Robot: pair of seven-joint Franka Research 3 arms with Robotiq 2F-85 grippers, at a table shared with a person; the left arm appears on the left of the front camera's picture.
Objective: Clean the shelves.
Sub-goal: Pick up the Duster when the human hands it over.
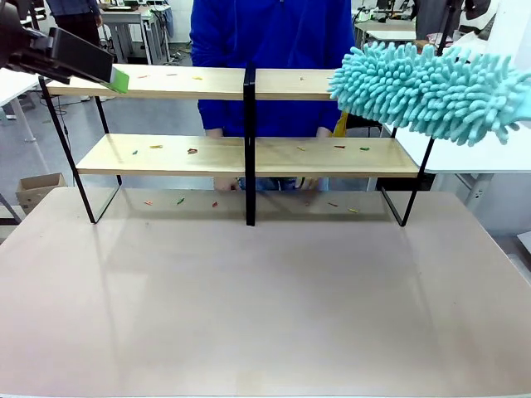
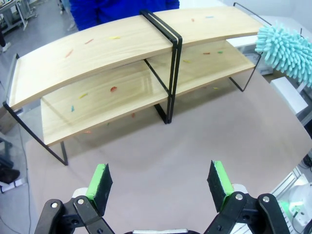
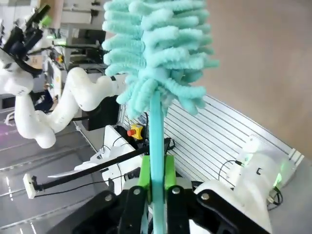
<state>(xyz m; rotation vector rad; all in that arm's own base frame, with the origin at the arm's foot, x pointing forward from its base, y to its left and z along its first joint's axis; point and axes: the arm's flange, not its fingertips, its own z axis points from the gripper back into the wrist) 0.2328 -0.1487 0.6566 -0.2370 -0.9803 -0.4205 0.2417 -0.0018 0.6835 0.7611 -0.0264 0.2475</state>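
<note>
The shelves (image 1: 166, 154) stand across the far half of the table: two light-wood boards in a thin black frame with a central post. Small coloured scraps (image 1: 192, 151) lie on both boards. My left gripper (image 1: 116, 80) hovers at the top board's left end. In the left wrist view it (image 2: 161, 183) is open with nothing between its green pads, looking down on the shelves (image 2: 97, 48). My right gripper (image 3: 156, 178) is shut on the handle of a fluffy teal duster (image 3: 156, 53). The duster head (image 1: 431, 87) hangs at the top board's right end.
A person in a blue top (image 1: 274, 41) stands close behind the shelves. More scraps (image 1: 180, 201) lie on the beige table (image 1: 265, 315) under the lower board. A white table (image 1: 481, 156) is at the right and a cardboard box (image 1: 37, 189) on the floor at the left.
</note>
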